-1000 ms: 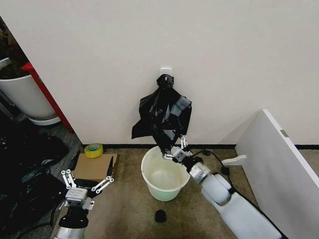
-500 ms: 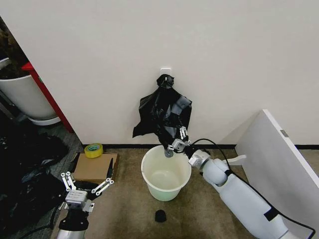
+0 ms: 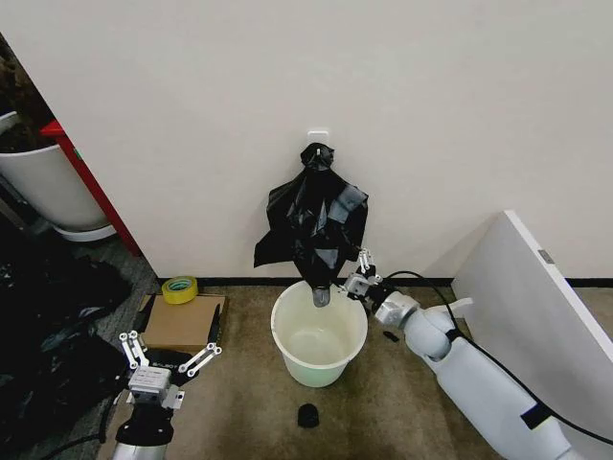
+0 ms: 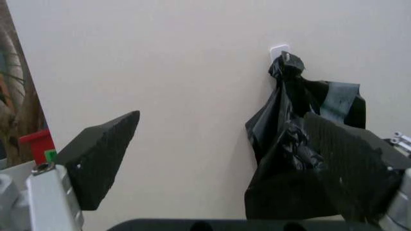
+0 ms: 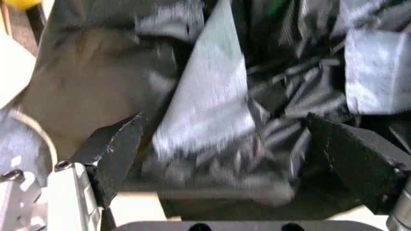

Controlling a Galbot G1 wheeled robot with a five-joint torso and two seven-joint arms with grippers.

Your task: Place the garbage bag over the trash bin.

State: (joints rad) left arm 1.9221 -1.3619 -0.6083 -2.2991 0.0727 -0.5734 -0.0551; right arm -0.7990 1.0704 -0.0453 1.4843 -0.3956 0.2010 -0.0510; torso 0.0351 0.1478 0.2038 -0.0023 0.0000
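Head view: garbage bag [image 3: 314, 222], glossy black, crinkled, hung by its knotted top from a small white wall hook [image 3: 318, 137]; long axis vertical, flaring downward to a narrow tail that dips just inside the far rim of the trash bin [image 3: 319, 333], which stands on the floor directly below, at 6 o'clock from the bag. Right gripper [image 3: 358, 281] sits at the bag's lower edge, at about 4 o'clock from the bag's centre and just above the bin's far-right rim; fingers spread, nothing gripped. Left gripper [image 3: 169, 360] low at 8 o'clock from the bin, well apart, fingers splayed and empty; the right arm is plainly the nearer. Cardboard box [image 3: 185, 320] with a tape roll [image 3: 179, 288] lies left of the bin; a leaning white board [image 3: 536, 307] bounds the right side, so open room is judged narrower there. Left wrist view: both pads wide apart, bag [image 4: 301, 154] hanging on the wall far beyond them. Right wrist view: dark pads [image 5: 117, 149] wide apart with crinkled bag film [image 5: 270, 106] lying between and just ahead of them, not yet pinched; whether a pad touches the film cannot be told.
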